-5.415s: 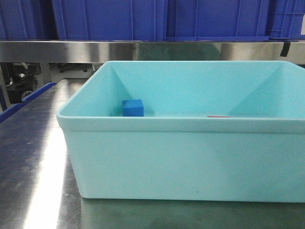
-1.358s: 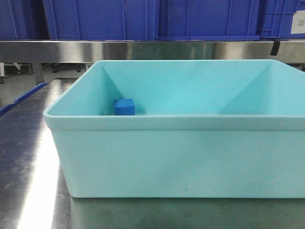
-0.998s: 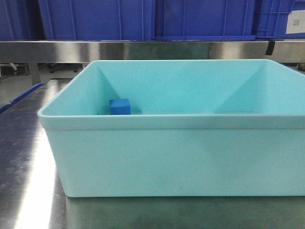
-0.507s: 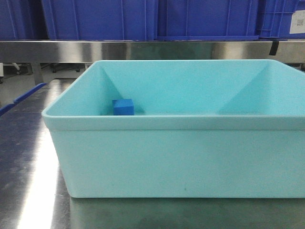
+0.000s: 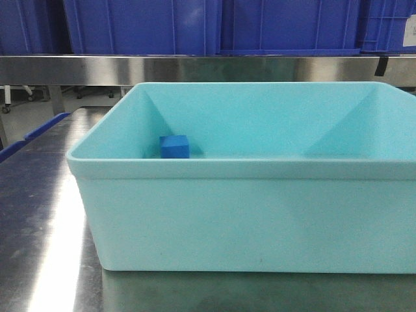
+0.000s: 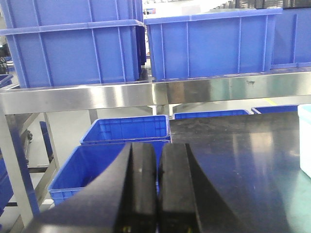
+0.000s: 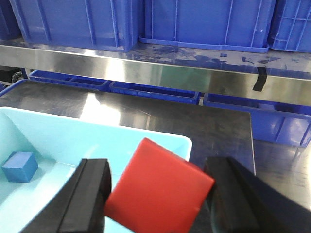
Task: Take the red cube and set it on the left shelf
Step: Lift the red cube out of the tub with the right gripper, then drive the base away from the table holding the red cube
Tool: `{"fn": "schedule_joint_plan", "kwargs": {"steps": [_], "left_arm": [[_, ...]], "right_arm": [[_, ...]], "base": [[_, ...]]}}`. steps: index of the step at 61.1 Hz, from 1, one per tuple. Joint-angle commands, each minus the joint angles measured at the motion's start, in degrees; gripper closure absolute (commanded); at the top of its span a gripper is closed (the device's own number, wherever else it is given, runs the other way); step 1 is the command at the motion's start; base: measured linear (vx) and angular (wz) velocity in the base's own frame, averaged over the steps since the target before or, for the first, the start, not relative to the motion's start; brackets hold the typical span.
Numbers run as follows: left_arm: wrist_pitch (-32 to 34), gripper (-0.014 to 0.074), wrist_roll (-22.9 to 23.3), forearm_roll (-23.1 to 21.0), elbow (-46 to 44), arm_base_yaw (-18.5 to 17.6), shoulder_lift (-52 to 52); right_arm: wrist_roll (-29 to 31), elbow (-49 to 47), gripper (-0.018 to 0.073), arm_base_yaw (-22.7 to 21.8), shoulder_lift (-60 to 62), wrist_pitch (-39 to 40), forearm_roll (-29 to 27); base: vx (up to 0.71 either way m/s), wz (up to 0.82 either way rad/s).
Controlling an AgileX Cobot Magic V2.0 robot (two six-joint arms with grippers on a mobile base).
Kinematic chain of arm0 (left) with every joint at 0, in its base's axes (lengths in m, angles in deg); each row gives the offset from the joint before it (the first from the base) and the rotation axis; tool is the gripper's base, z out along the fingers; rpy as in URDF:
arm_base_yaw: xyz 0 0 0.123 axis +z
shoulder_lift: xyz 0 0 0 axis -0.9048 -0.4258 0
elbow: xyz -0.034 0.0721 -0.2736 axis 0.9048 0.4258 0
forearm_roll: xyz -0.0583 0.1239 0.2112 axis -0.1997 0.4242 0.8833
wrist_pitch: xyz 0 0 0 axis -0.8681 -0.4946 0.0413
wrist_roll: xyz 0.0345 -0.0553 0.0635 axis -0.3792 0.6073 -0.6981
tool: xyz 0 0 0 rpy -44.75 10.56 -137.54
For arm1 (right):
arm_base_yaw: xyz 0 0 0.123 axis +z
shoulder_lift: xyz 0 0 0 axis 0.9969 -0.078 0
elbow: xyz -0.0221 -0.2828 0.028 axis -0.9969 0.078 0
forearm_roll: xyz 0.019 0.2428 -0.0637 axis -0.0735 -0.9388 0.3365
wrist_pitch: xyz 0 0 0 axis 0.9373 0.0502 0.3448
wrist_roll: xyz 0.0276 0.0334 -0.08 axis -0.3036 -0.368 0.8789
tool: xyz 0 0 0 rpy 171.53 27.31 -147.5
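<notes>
Clamping the tilted red cube, right tool over tub corner, left tool pressed together

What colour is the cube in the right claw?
It's a red cube; right wrist view shows it best.

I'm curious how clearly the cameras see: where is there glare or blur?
Front view: a bright glare streak on the steel table left of the turquoise tub. Left wrist view: the left gripper looms dark, close up. Right wrist view: the red cube looks slightly soft.
</notes>
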Motion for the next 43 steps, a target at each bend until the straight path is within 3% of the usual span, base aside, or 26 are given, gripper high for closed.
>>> {"fn": "schedule_joint_plan", "kwargs": {"steps": [1,43], "left_arm": [[4.8,0.0491,-0.1,-0.3,1.3,-0.3,-0.4],[4.8,0.0491,-0.1,-0.3,1.3,-0.3,-0.4]], "right_arm": [[0.2,-1.7,0.0502,-0.4,0.1,5.0,0.8],[0.2,-1.7,0.0502,-0.4,0.1,5.0,0.8]], "base": [[0.08,0.46],[-0.04,-0.06]]}}
